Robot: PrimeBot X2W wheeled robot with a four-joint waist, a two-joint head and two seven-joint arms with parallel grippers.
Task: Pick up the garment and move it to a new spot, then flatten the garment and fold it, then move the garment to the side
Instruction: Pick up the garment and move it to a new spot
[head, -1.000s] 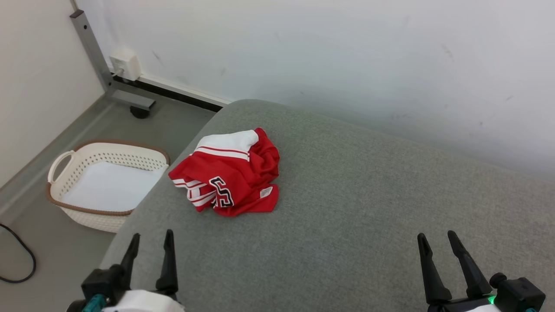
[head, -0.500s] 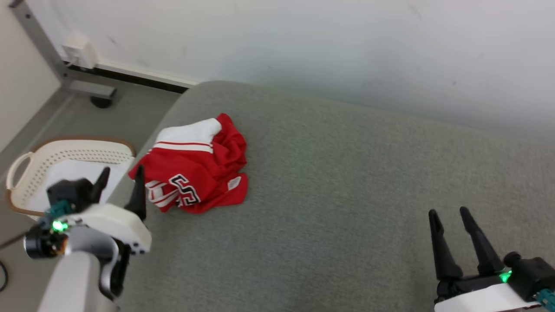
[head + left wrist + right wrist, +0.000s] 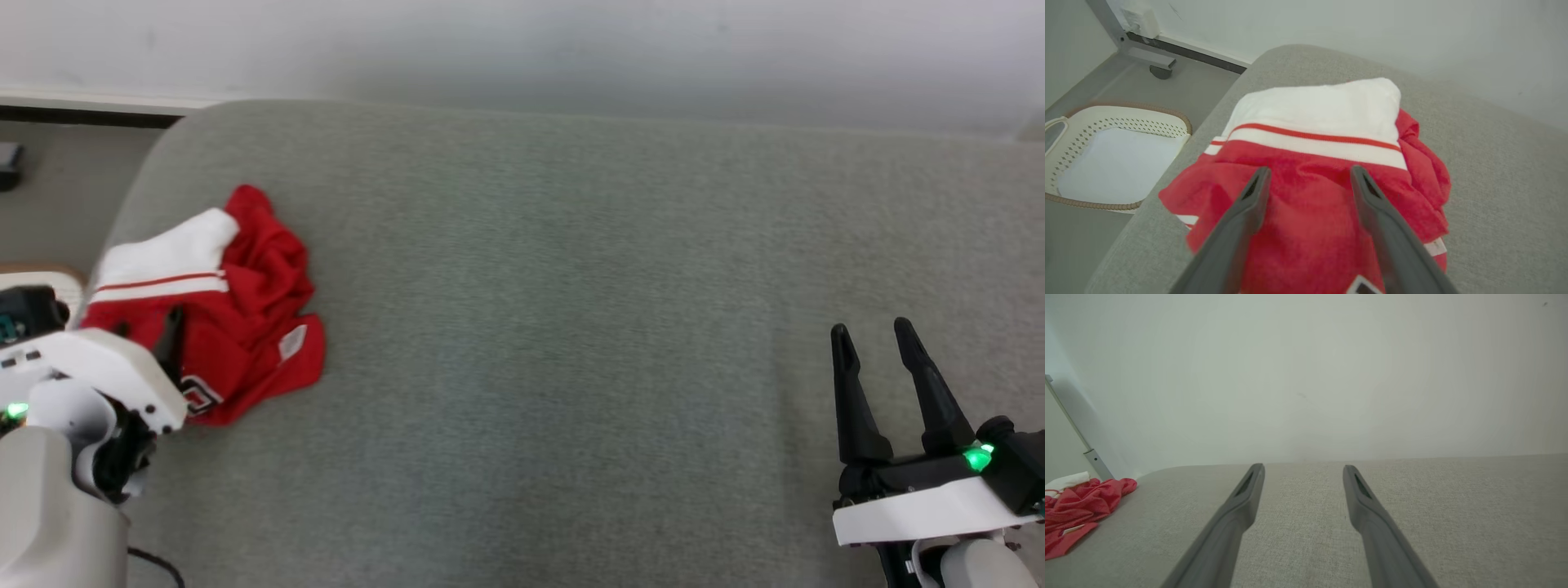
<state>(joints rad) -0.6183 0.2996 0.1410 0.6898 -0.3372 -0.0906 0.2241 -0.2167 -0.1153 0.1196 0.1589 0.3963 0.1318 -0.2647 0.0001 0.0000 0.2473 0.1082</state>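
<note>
Crumpled red-and-white garment (image 3: 245, 278) lay at the nine o'clock edge of the grey cushion (image 3: 571, 286). Left tool (image 3: 1310, 170) was poised over it with its jaws wide; contact could not be confirmed. Right tool (image 3: 872, 328) stood at four o'clock, well apart, jaws wide and empty. White basket (image 3: 1069, 122) sat on the floor beside the cushion.

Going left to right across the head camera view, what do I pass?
In order: basket rim → red and white garment → bare grey cushion → right claw, open above the cushion.
</note>
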